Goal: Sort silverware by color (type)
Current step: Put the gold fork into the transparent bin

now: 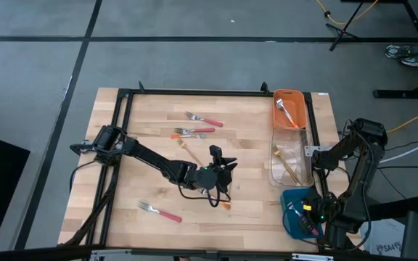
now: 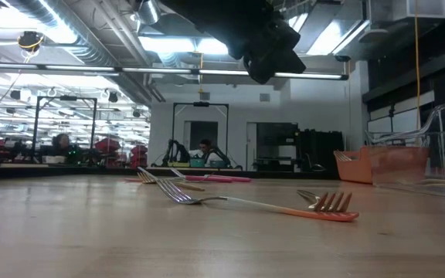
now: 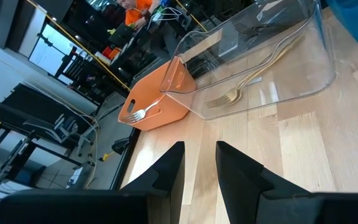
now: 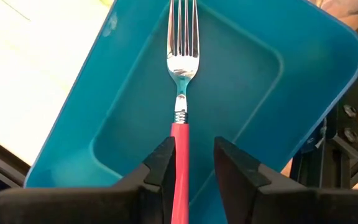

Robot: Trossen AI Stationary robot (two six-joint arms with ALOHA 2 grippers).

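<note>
Right tool (image 4: 190, 163) over the blue bin (image 4: 303, 81) at the table's front-right corner, fingers apart around a red-handled fork (image 4: 181, 93); can't tell if gripped. Left tool (image 1: 220, 161) mid-table, fingers slightly apart, empty. Orange-handled fork (image 1: 223, 203) just beside it toward the front edge; left arm nearer. Open wood all round.

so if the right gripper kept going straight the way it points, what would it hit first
Most likely the pink-handled fork lying in the blue bin. The right gripper points down into that bin, its open fingers either side of the handle; the gap between them is hard to judge.
</note>
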